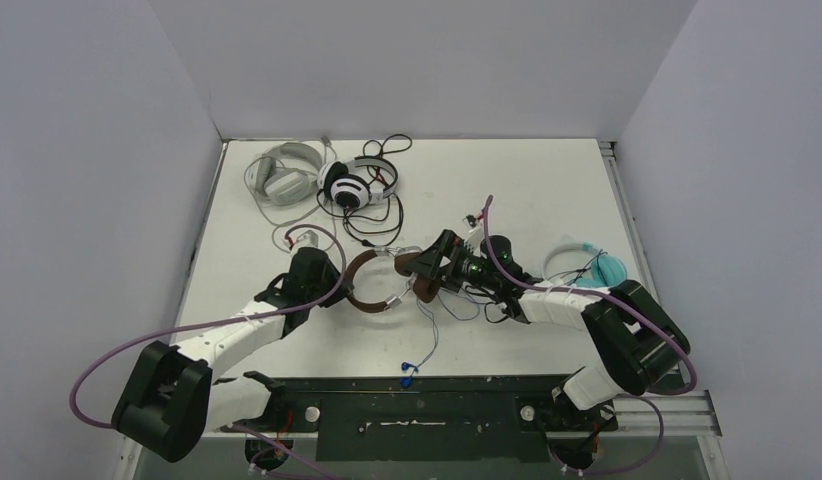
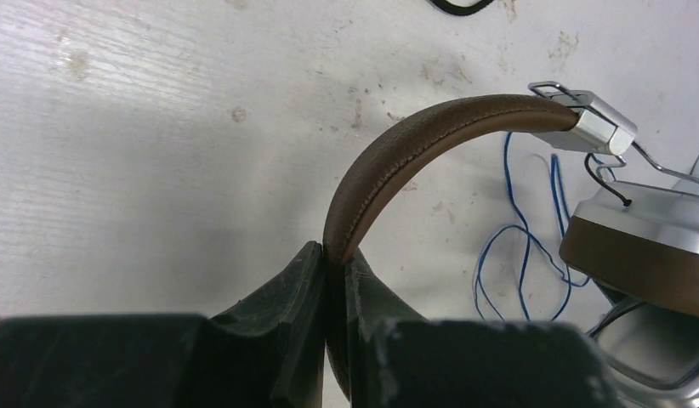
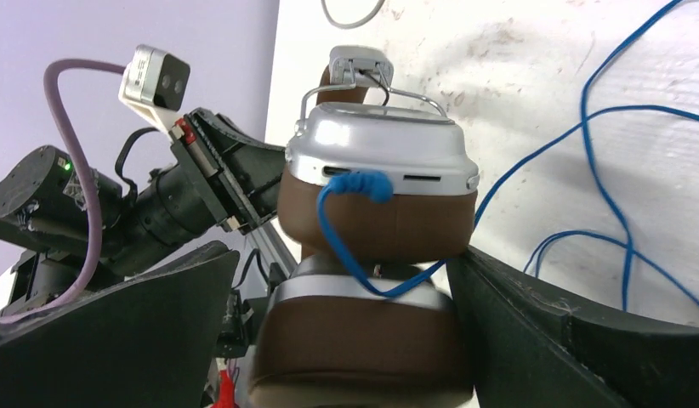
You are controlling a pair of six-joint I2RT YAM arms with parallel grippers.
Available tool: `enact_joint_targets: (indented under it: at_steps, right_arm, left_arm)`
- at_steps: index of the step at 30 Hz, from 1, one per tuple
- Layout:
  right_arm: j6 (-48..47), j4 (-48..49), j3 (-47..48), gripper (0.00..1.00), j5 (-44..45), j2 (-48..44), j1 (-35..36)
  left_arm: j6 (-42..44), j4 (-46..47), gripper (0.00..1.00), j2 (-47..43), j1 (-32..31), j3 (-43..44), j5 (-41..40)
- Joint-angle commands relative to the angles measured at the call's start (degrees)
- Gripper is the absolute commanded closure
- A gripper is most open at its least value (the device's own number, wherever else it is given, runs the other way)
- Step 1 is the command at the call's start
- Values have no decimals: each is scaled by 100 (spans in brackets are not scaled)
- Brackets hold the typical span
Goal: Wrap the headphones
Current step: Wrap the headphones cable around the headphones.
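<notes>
Presently we find the left gripper (image 2: 333,265), its arm reaching in low from the near left, clamped on the band (image 2: 389,161) of the brown headphones (image 3: 376,225) at the middle of the table (image 1: 547,190). Further right, the right gripper (image 3: 342,259) stands wide, straddling the stacked ear cups (image 3: 355,357) without gripping, wrist low, pointing left. We judge wrapping barely begun: the blue cable (image 3: 367,185) trails loose and must next be gathered.
</notes>
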Motion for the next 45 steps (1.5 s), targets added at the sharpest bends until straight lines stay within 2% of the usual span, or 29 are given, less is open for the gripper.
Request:
enact_joint_targets:
  at_steps: [1, 3, 7, 11, 17, 24, 28, 36, 39, 41, 43, 44, 45]
  right_arm:
    - [108, 566, -73, 1, -99, -67, 114]
    - [93, 569, -75, 6, -90, -93, 144]
    - [-32, 415, -58, 14, -6, -165, 180]
    - [-227, 111, 17, 25, 119, -235, 233]
    - [-398, -91, 73, 31, 175, -194, 261]
    - [-433, -52, 42, 32, 183, -193, 295]
    - [-554, -118, 132, 32, 153, -185, 369]
    - [-692, -316, 187, 31, 273, -220, 453]
    - [-694, -304, 190, 31, 280, -201, 467]
    - [-704, -291, 180, 31, 277, -215, 472]
    - [-727, -298, 173, 31, 284, -252, 472]
    - [-752, -321, 170, 31, 292, -279, 472]
    - [-786, -355, 170, 30, 301, -318, 472]
  left_arm:
    - [-77, 744, 100, 19, -39, 93, 361]
    - [-34, 785, 96, 18, -43, 109, 373]
    - [149, 576, 70, -87, -70, 176, 112]
    - [343, 162, 62, -59, -77, 320, -163]
    - [580, -213, 49, 143, -104, 468, -242]
    - [838, -876, 23, 591, -118, 850, -226]
    - [999, -1044, 18, 925, -123, 1015, -222]
    - [1506, -1548, 31, 1850, -512, 1622, -650]
    - [1525, -1786, 43, 2178, -779, 1893, -979]
    - [1460, -1906, 57, 2317, -923, 2013, -1171]
    - [1408, -1842, 79, 2353, -944, 2006, -1157]
    - [1404, -1788, 95, 2347, -917, 1982, -1136]
    - [1404, -1757, 100, 2321, -869, 1949, -1125]
